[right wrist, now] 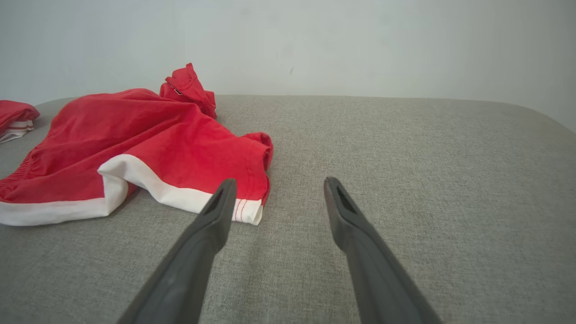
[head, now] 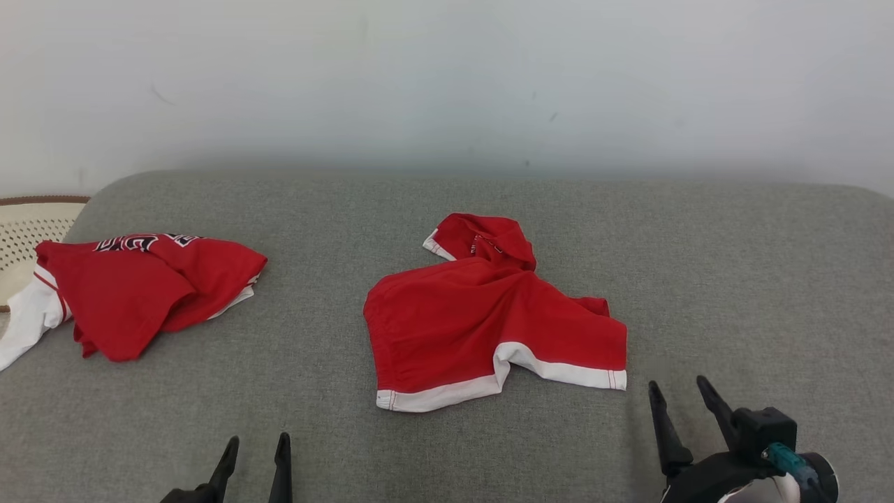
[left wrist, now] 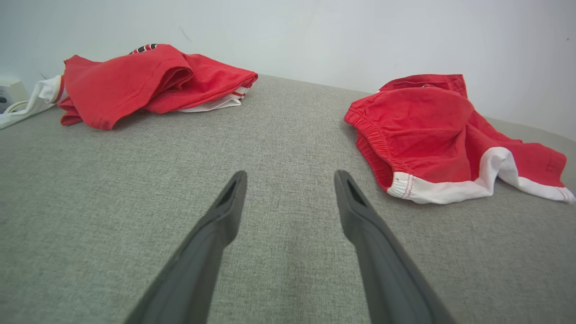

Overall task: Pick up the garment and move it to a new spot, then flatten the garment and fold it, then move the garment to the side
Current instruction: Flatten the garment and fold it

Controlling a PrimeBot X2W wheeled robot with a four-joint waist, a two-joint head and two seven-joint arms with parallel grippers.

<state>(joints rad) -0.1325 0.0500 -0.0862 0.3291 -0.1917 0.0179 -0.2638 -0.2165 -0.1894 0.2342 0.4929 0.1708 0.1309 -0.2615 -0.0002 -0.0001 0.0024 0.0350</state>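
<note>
The garment (head: 461,321) is soft, matt red cloth with white hem bands. The cushion (head: 733,279) is coarse grey woven fabric. The right gripper (head: 677,383) has smooth, matt dark fingers (right wrist: 195,261).

The shorts (head: 482,314) lay midway on the cushion (head: 733,279), a second garment (head: 140,293) well apart to their left. A basket (head: 28,223) sat beyond the cushion's left edge.

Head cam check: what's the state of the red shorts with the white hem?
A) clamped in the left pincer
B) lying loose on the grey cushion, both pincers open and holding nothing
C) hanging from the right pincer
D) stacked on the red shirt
B: the red shorts lie crumpled on the grey cushion. The left pincer and right pincer are open and empty, and the red shirt lies apart.
</note>
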